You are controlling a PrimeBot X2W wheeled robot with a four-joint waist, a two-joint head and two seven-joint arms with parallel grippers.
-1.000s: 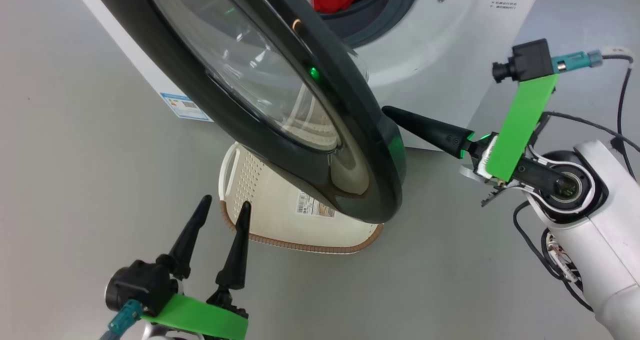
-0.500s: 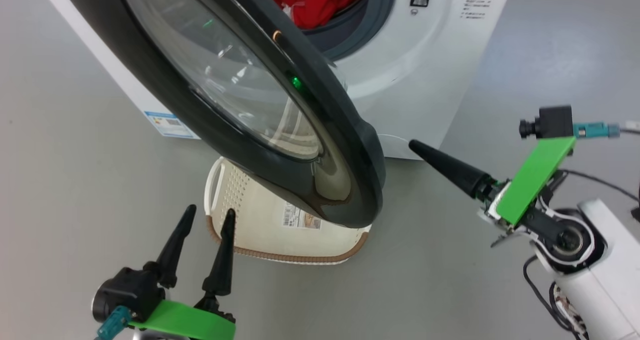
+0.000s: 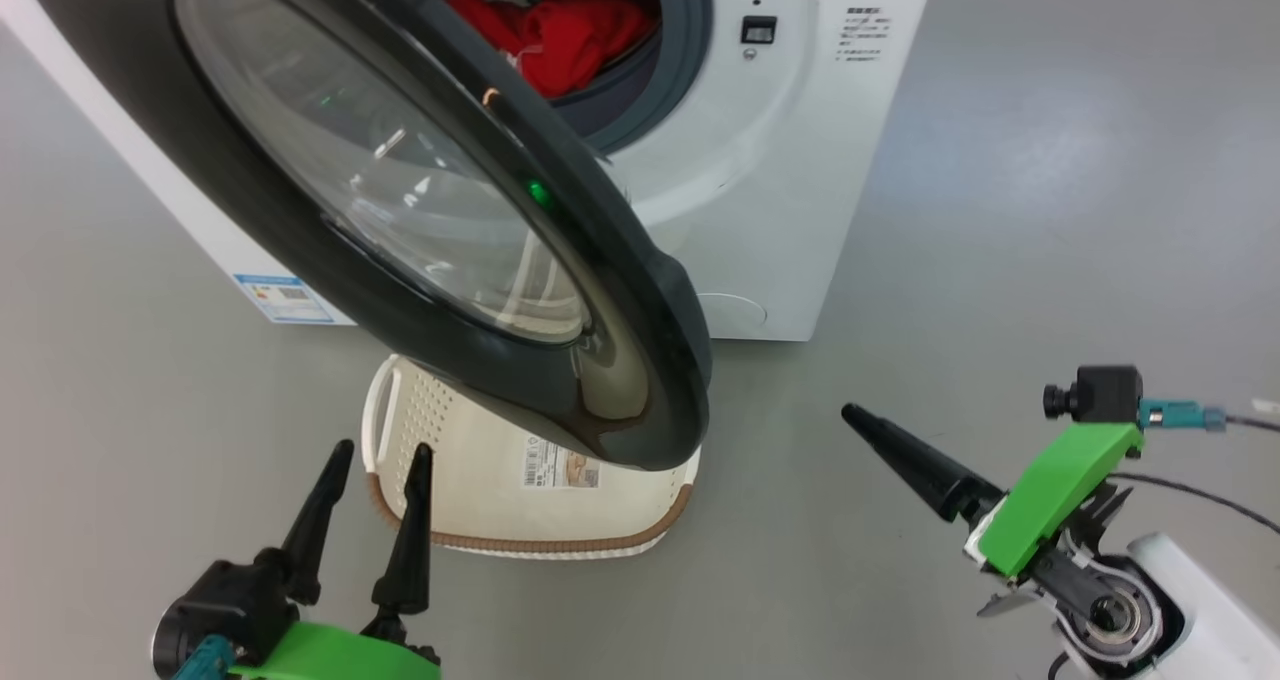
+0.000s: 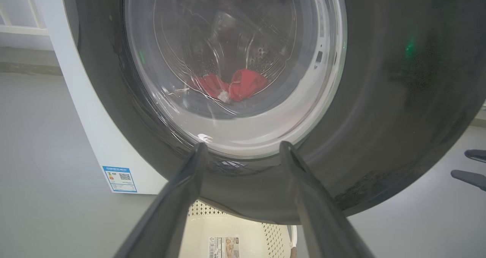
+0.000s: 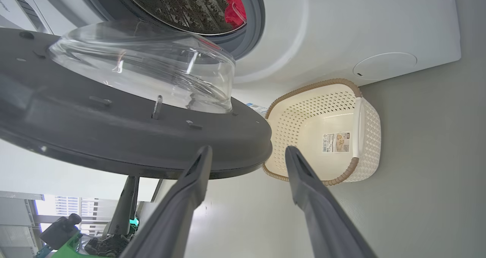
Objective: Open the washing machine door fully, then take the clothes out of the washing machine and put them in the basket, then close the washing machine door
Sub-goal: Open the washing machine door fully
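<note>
The washing machine door (image 3: 380,190) stands part-way open, hinged at the left, its free edge swung out toward us over the basket (image 3: 540,543) on the floor. Far behind it, the clothes (image 3: 560,35) lie red in the drum of the washing machine (image 3: 780,210), none yet lifted out. The basket sits just in front of the machine, on our near side, tucked under the door's lower rim and holding nothing.

Our right gripper (image 5: 248,150) hangs to the right of the door's free edge, clear of it, fingers spread wide and holding nothing. Our left gripper (image 3: 383,448) waits near and to the left, facing the door's outer glass, fingers likewise apart and empty.

We judge the first step unfinished: the door is not yet fully open, and nothing holds it. It could drift back toward the opening. Pushed wider, it would sweep left toward our left gripper and could strike it. While its rim overhangs the basket, any garment carried out risks snagging on the rim or dropping to the floor beside the basket.
</note>
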